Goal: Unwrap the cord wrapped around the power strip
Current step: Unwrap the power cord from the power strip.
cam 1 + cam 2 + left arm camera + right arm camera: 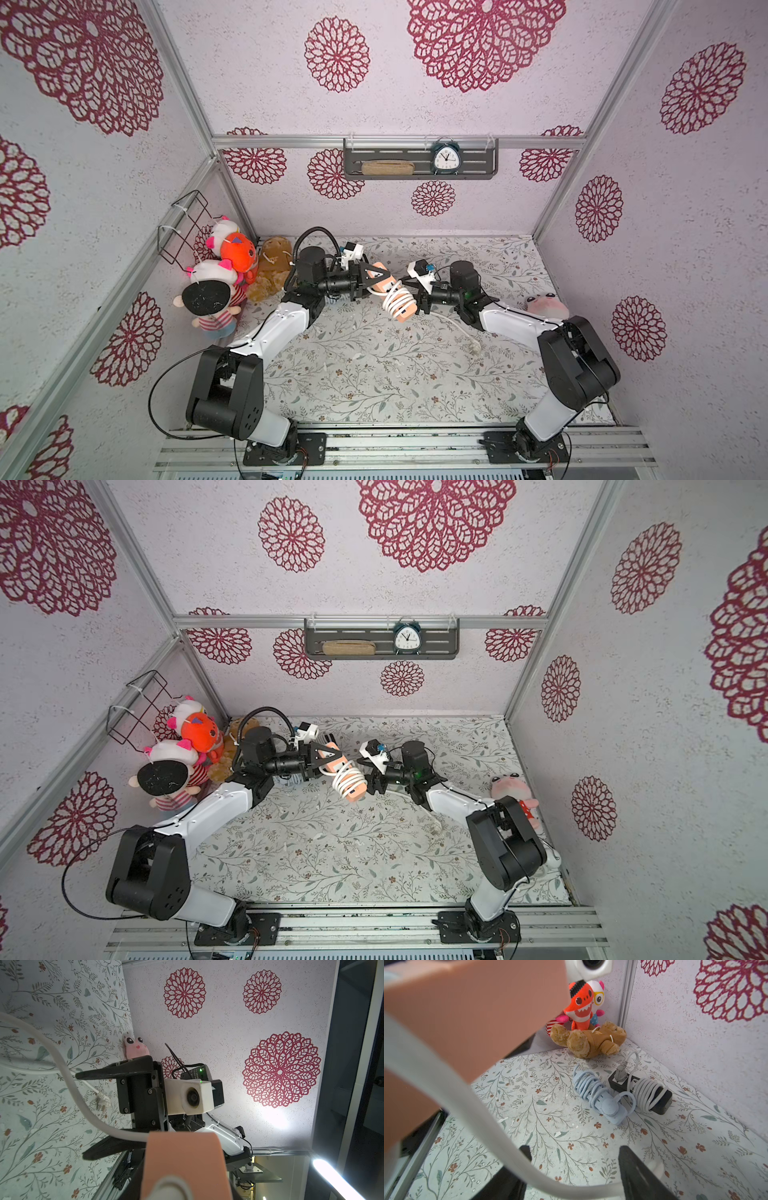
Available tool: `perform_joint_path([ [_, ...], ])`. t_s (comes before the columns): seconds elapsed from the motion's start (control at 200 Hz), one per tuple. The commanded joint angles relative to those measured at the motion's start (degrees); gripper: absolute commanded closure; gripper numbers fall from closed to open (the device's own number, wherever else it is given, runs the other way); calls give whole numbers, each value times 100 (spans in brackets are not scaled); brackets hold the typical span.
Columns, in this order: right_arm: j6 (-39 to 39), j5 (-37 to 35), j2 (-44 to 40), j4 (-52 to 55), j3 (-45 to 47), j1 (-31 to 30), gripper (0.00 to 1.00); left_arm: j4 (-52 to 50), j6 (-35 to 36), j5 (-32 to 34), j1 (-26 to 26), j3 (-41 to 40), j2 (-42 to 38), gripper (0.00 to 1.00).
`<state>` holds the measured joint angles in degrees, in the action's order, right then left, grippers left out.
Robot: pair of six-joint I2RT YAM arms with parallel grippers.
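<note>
Top view, mat as a clock: the white plug [474, 345] lies loose around 3. Its cord [398, 300] runs up to the peach power strip [405, 313], held above the middle of the mat with several loops round it. The left gripper [375, 281] is clamped on the strip's far end. The right gripper [574, 1148] stands open beside the near end, cord between its fingers. Further back there's a wound blue strip [598, 1095] and black strip [661, 1098] by the teddy bear [587, 1041]. The alarm clock [445, 158] numerals are too small to read.

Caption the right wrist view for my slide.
White cord from the peach power strip runs through the open right gripper; blue strip and black strip lie wrapped on the table.
</note>
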<state>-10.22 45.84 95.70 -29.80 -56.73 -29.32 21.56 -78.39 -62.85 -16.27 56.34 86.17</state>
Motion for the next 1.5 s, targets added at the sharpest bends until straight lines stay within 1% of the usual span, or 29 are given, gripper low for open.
perform_joint_path([
  [0.0,147,177,38,-47,-202,-8,65,225,58,-222,-67,-29,-59,100],
  [0.025,144,166,24,-31,-198,11,75,217,89,-240,-62,-61,-58,100],
  [0.05,143,146,-2,10,-188,37,81,196,130,-253,-60,-82,-57,100],
  [0.215,381,124,-208,407,-344,384,100,-99,662,-104,1,-301,49,100],
  [0.305,353,-65,-458,896,-460,523,100,-601,1210,309,55,-344,152,100],
  [0.375,175,-311,-757,1299,-465,540,100,-1141,1654,978,73,-300,196,100],
  [0.42,134,-391,-975,1457,-392,538,100,-1168,1743,1472,72,-307,229,100],
  [0.485,203,-419,-1323,1489,-140,525,100,-932,1588,2179,72,-361,303,100],
  [0.565,408,-418,-1680,1532,203,444,100,232,900,2699,76,-516,493,100],
  [0.615,404,-501,-1820,1619,426,347,100,1017,445,2920,79,-528,664,100],
  [0.65,355,-585,-1865,1663,591,289,100,1393,173,3097,76,-498,776,100],
  [0.715,380,-723,-1814,1724,839,268,100,1807,-153,3388,80,-402,929,100],
  [0.805,688,-793,-1677,1508,1083,252,100,2157,-476,3673,75,-293,1065,100],
  [0.926,936,-1309,-1315,1479,1115,251,100,2794,-920,3902,87,-443,1019,100],
  [0.971,1020,-1597,-1130,1486,1090,247,100,2956,-1045,3895,119,-514,960,100],
  [1.031,1066,-2128,-865,1526,988,258,100,3199,-1273,3760,166,-606,905,100],
  [1.101,1092,-2552,-537,1586,776,293,100,3575,-1568,3528,237,-739,852,100],
  [1.161,1105,-2613,-275,1528,570,356,100,3663,-1692,3249,304,-850,754,100],
  [1.241,1108,-2736,103,1622,155,430,100,3506,-1659,2862,408,-1070,522,100],
  [1.431,1101,-2666,926,2010,-1056,784,100,2715,-1183,1955,619,-1776,-355,100],
  [1.496,1117,-2564,1073,2105,-1430,886,100,2397,-995,1810,641,-2005,-632,100],
])
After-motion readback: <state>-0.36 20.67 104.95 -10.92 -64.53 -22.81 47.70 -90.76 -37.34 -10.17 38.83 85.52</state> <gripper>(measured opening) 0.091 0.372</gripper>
